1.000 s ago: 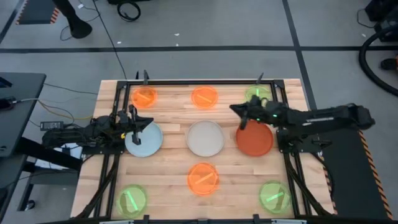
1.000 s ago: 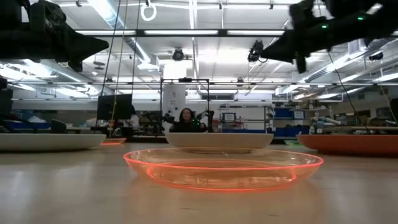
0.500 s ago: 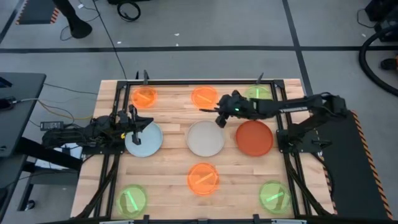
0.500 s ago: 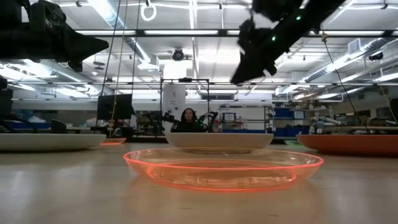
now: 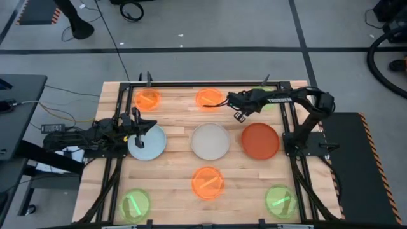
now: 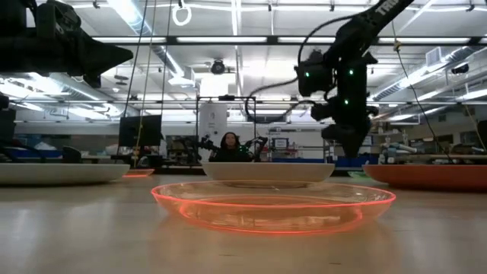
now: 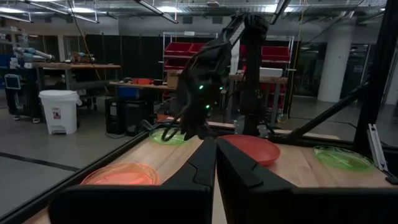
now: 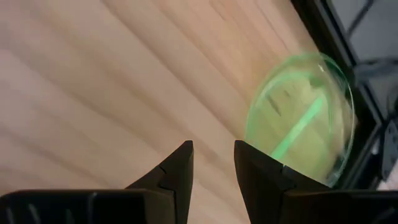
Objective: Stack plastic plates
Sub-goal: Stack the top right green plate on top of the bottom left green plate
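Nine plastic plates lie singly across the tabletop in three rows, none yet on another, so the stacking looks to be at its start. The three larger plates fill the middle row: the pale blue plate on the left, the off-white plate in the centre and the rust-red plate on the right. Smaller translucent ones sit around them: two orange plates and a green plate along the far edge, a green plate, an orange plate and another green plate along the near edge.

The right gripper hangs above bare wood between the far middle orange plate and the far right green plate, clear of both. Its fingers stand a little apart with nothing between them, and the wrist view looks down past them at the green plate just beyond, which suggests it is lining up on one of the small far plates.

The left gripper waits over the far rim of the pale blue plate, its fingers nearly closed and holding nothing, idle and pointing level well above the table.
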